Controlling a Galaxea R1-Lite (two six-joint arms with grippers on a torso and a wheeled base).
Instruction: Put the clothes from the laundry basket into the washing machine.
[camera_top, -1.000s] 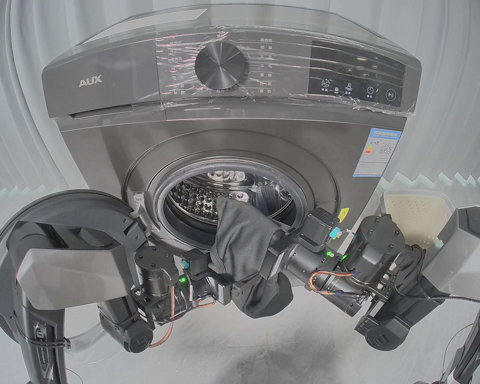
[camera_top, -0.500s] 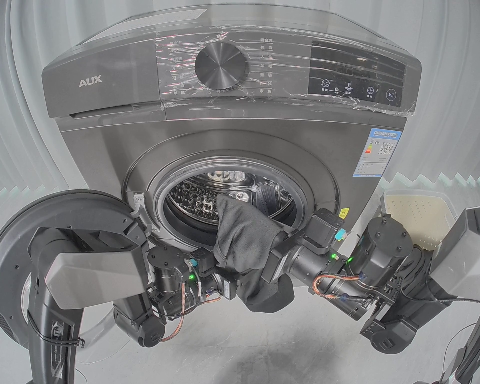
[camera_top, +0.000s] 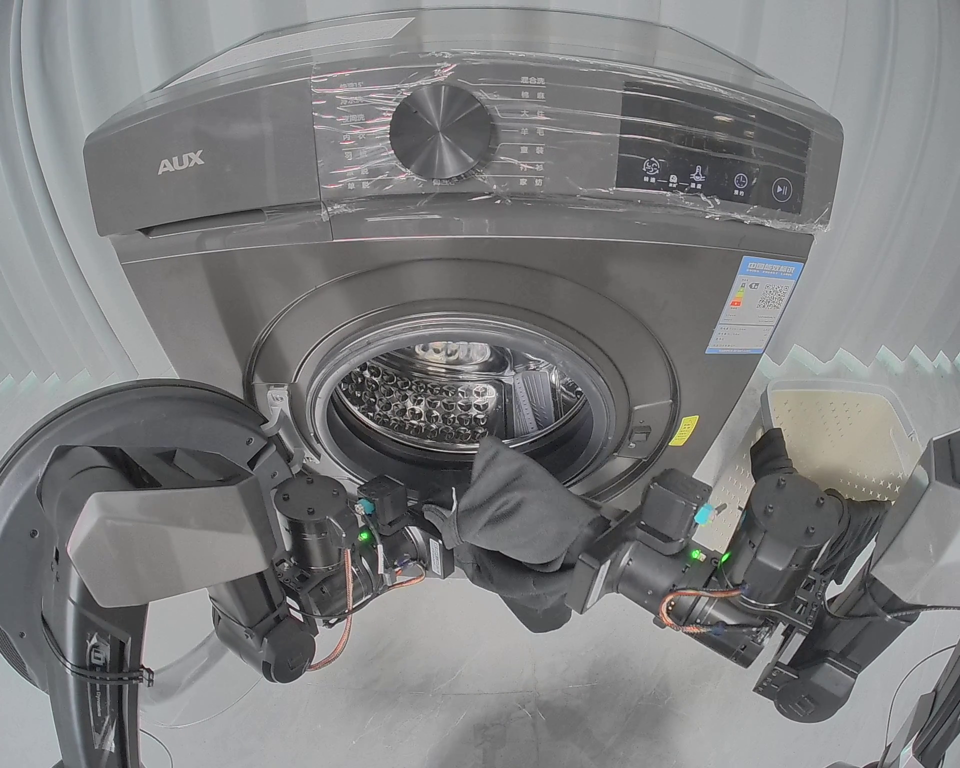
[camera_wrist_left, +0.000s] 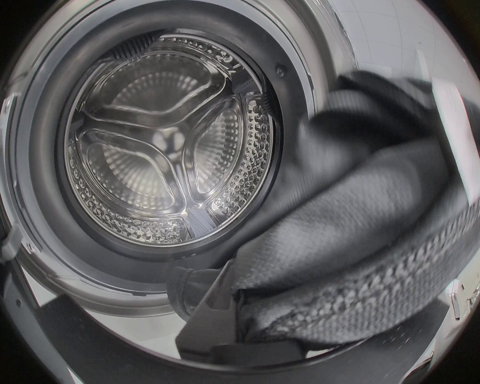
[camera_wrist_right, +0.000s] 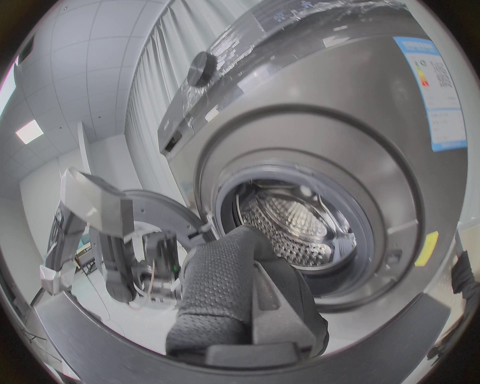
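Left gripper (camera_top: 443, 540) and right gripper (camera_top: 583, 585) face each other low, both clamped on dark garment (camera_top: 520, 500).

— Where does the head camera sit?
— High up and close, looking forward and down at the washing machine (camera_top: 480, 270). Its drum (camera_top: 440, 405) lies near centre, the open door (camera_top: 150, 410) at 8 o'clock, the basket (camera_top: 840, 430) at 3 o'clock.
— And the left wrist camera?
— Low and very near, facing almost straight into the drum, with dark cloth (camera_wrist_left: 350, 225) right against the lens.
— The right wrist one?
— Low too, a little farther back, tilted upward across the machine's front, so the ceiling (camera_wrist_right: 90, 60) shows.
— What do they share?
— All three see the drum's mouth and the cloth.
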